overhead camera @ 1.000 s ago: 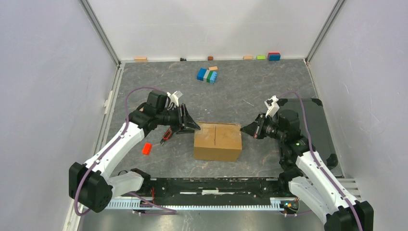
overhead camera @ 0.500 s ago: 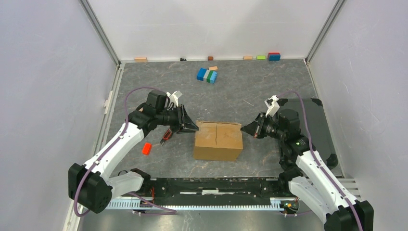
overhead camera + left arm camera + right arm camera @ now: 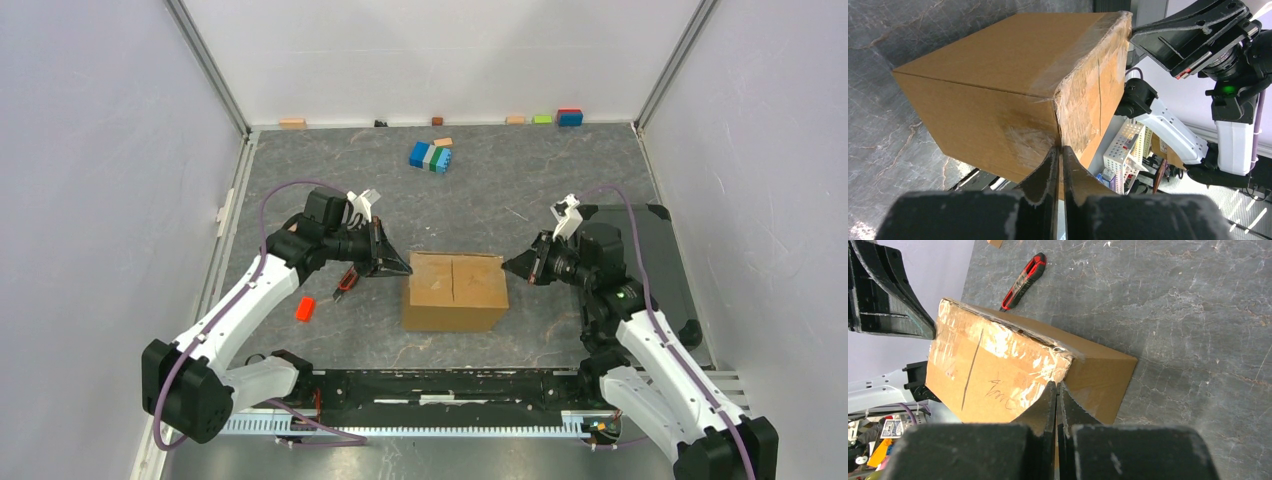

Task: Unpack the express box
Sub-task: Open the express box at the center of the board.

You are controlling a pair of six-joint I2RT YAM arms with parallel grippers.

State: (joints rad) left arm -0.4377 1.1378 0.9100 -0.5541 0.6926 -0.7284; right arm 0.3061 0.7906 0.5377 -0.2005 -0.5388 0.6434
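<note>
a: where's the express box [image 3: 453, 292]?
b: middle of the grey table [image 3: 500, 190], flaps closed, one seam running down the top, and shiny tape wrapped over its ends. it's pinned between the two arms.
a: the pincers?
b: left gripper [image 3: 405, 268] has its tips on the box's upper left edge. the fingers are drawn together, just a hairline slit between them, and i can't tell if any tape is caught in there. right gripper [image 3: 510, 266] is pressed together too, its tip against the taped upper right corner.
a: anything crowding them?
b: one red-and-black utility knife [image 3: 347, 279] lies on the table just beside the left gripper, left of the box and apart from it. nearer the bases there's one loose red block [image 3: 305, 309]. one flat black tray [image 3: 675, 270] sits under the right arm.
a: and further back?
b: one blue-green block cluster [image 3: 431, 156], well behind the box, with one small orange block [image 3: 443, 143] right beside it. then six small pieces stand along the foot of the far wall, the red-and-blue block [image 3: 570, 117] at the right end.
a: the tally?
b: one box, one knife, one tray, two arms.
</note>
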